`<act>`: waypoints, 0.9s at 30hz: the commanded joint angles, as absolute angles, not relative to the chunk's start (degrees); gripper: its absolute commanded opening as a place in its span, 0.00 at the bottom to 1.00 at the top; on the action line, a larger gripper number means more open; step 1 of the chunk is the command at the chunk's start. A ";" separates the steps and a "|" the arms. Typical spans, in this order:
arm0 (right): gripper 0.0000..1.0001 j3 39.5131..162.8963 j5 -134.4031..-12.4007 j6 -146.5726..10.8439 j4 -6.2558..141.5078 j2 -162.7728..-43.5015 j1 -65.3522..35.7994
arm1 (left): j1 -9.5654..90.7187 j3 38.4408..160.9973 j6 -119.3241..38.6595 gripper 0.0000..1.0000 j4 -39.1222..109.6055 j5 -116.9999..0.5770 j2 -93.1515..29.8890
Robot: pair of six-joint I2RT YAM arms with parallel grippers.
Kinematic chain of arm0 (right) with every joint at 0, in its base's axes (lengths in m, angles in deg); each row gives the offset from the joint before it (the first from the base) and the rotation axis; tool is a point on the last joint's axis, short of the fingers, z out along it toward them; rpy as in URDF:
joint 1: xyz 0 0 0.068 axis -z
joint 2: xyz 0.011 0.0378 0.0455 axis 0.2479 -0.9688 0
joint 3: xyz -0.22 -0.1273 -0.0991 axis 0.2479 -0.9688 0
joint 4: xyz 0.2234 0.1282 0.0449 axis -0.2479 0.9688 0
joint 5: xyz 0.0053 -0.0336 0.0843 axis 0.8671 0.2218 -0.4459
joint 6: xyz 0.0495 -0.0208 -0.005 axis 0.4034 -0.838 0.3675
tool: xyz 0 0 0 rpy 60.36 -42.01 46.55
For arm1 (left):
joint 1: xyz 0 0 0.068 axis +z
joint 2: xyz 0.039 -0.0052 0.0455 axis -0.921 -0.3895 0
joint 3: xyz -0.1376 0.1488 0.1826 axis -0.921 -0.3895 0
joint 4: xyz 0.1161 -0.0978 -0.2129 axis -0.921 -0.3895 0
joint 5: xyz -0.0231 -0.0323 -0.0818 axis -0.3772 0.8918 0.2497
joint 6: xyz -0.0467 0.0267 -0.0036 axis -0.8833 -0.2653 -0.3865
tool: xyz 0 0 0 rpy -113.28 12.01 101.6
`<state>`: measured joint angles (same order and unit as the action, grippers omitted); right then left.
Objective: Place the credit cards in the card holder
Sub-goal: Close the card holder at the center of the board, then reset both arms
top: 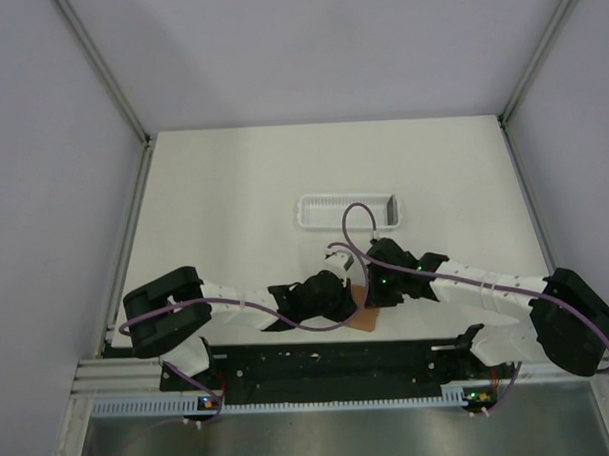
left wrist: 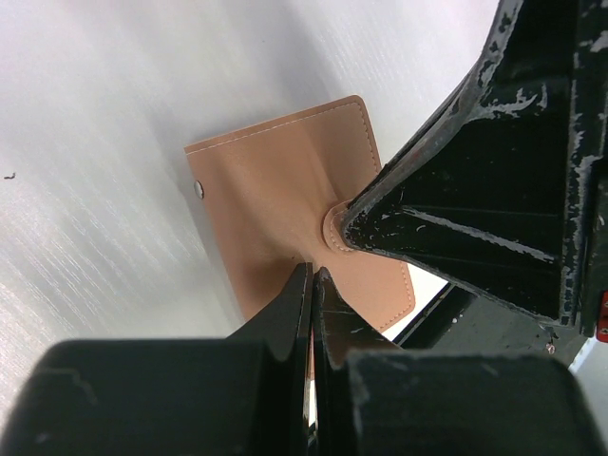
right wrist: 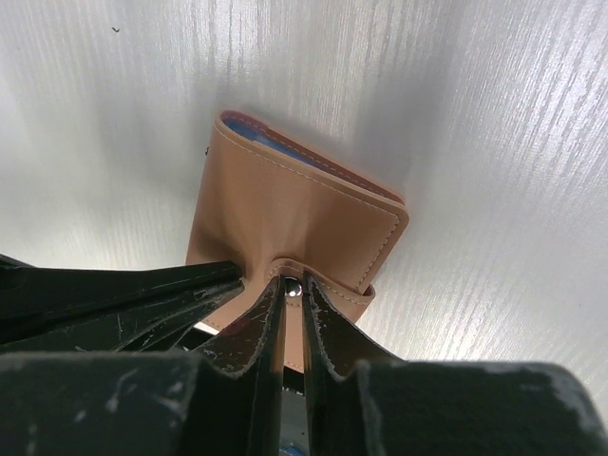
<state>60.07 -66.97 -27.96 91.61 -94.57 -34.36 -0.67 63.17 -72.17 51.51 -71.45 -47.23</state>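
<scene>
While the left gripper (left wrist: 312, 277) has its jaws pressed together on the near edge of the card holder (left wrist: 285, 180), the right gripper (right wrist: 288, 285) presses down on its strap tab (right wrist: 337, 288), jaws a sliver apart. The card holder is folded shut, between both grippers, centre of the table (top: 233, 190) near the front edge; whether it lies flat or is lifted is unclear. Table is white with faint streaky grain. Pale grey walls (top: 42, 147) on three sides, with metal frame posts. A white slatted tray (top: 347, 209) sits further back, apart. Card holder: tan-brown, smooth, leather-like, stitched border, rounded corners, a small metal snap stud (left wrist: 199, 189), blue lining (right wrist: 256, 135) showing at one edge. Fingers black and scuffed.
</scene>
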 commanded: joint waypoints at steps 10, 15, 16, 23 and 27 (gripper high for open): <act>0.15 55.11 -62.34 -26.69 82.25 -86.24 -36.54 | -0.86 63.85 -71.82 0.00 50.90 -72.27 -45.97; 0.24 50.28 -57.86 -25.20 77.58 -71.40 -36.54 | -0.86 65.78 -70.85 0.00 48.17 -73.68 -43.42; 0.26 49.40 -56.63 -25.11 77.58 -67.97 -36.45 | -0.86 66.30 -70.50 0.00 47.56 -73.94 -42.63; 0.31 46.05 -51.17 -24.67 86.09 -51.34 -36.45 | -0.43 68.95 -69.01 0.00 39.13 -81.05 -34.11; 0.34 44.47 -51.52 -23.36 89.44 -46.85 -36.54 | 1.07 68.77 -67.95 0.18 33.42 -87.11 -27.61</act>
